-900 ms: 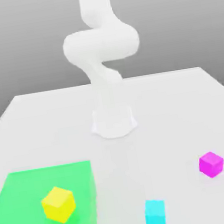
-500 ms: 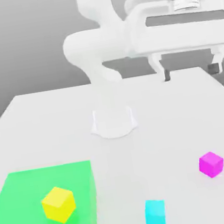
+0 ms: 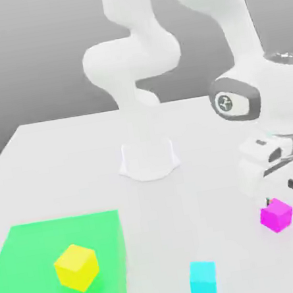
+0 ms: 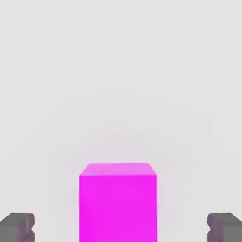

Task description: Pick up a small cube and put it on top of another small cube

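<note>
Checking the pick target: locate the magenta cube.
The magenta cube sits on the white table at the exterior view's right, under the open pincer, cyan cube nearest.

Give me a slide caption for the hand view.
Open claw straddling the pink cube on the table.

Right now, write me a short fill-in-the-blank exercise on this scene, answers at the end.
1. The gripper hangs just above the ____ cube.
2. The yellow cube sits on a ____ mat.
3. In the hand view the gripper's fingers stand ____, apart from the cube's sides.
4. The ____ cube lies nearest the exterior view's bottom edge.

Answers: magenta; green; open; cyan
</note>
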Available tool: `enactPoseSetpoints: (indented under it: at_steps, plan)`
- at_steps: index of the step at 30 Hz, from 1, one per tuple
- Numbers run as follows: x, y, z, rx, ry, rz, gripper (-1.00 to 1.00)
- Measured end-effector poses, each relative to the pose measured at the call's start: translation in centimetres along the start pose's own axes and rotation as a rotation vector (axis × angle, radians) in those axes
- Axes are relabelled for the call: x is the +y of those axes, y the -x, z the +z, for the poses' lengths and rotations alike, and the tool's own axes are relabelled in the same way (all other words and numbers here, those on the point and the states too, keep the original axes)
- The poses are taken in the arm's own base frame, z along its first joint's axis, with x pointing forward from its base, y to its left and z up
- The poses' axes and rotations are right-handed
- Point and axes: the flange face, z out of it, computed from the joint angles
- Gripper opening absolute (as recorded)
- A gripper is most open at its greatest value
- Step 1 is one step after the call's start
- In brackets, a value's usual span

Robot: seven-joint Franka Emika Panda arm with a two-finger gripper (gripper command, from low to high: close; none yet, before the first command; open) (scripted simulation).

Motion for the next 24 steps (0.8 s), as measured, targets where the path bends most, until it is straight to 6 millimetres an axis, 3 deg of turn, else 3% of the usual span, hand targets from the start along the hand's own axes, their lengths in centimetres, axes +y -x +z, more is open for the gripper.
enactPoseSetpoints:
  at_steps: [2, 3, 10, 17, 18, 21, 24]
  plan:
    - [0.1, 0.1, 1.9, 0.0, 0.002, -0.001, 0.0]
    - [0.2, 0.1, 2.8, 0.0, 0.004, -0.002, -1.0]
    - [0.2, 0.1, 3.0, 0.0, 0.004, -0.002, -1.0]
    - [0.2, 0.1, -2.6, 0.002, 0.005, -0.002, -1.0]
    - [0.6, -1.0, -3.3, 0.005, 0.01, 0.021, -1.0]
    - [3.6, -6.9, -5.2, 0.018, 0.027, 0.155, -1.0]
    - [8.8, -13.5, -7.4, 0.025, 0.04, 0.324, -1.0]
